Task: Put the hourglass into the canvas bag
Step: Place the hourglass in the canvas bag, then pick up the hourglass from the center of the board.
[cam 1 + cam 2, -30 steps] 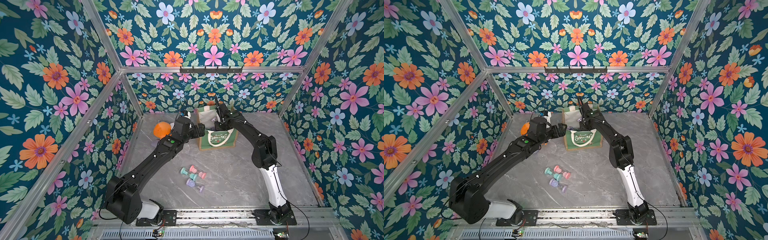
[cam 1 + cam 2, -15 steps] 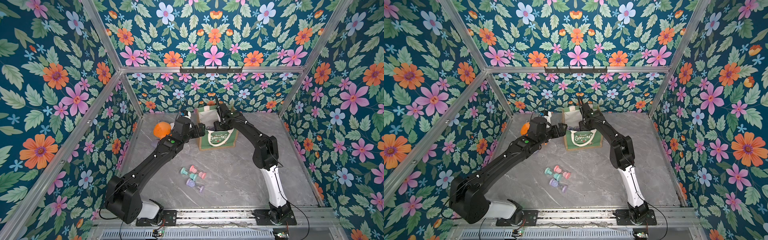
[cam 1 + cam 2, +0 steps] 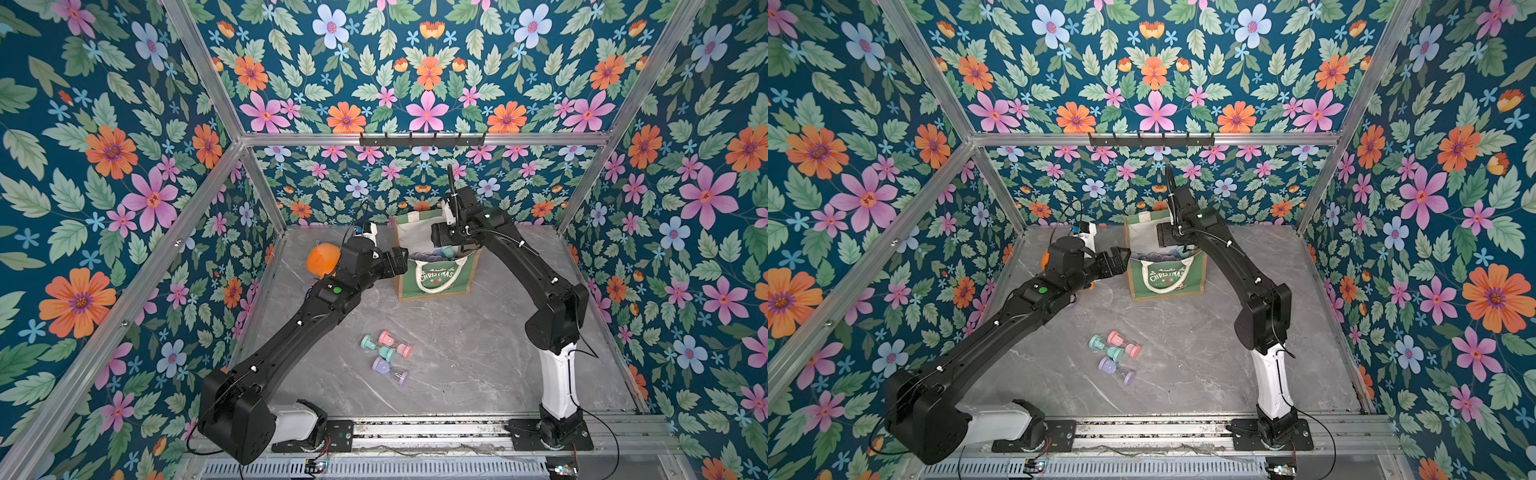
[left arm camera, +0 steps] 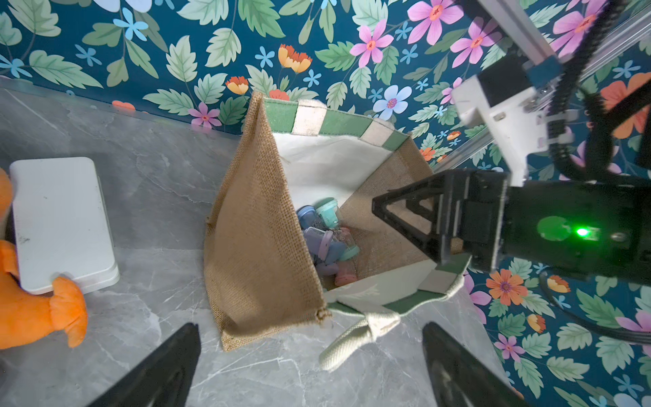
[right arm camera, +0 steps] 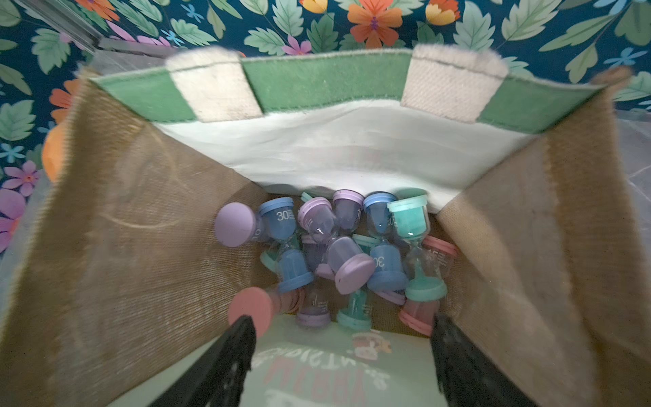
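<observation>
Green canvas bag (image 3: pixel 436 276) sits beneath the right gripper (image 3: pixel 440 244) in both top views, which should rise straight, clear of the rim; left wrist view shows the left gripper (image 4: pixel 310 327) spread empty beside it; right wrist view shows right jaws wide, empty, hourglasses (image 5: pixel 338 246) heaped just below them.

Only part of the orange toy (image 3: pixel 320 259) shows behind my left arm (image 3: pixel 316 307). From above, the bag (image 3: pixel 434 286) hides most hourglasses (image 3: pixel 446 252) inside it. Up close, its lettering (image 5: pixel 327 373) is blurred.
</observation>
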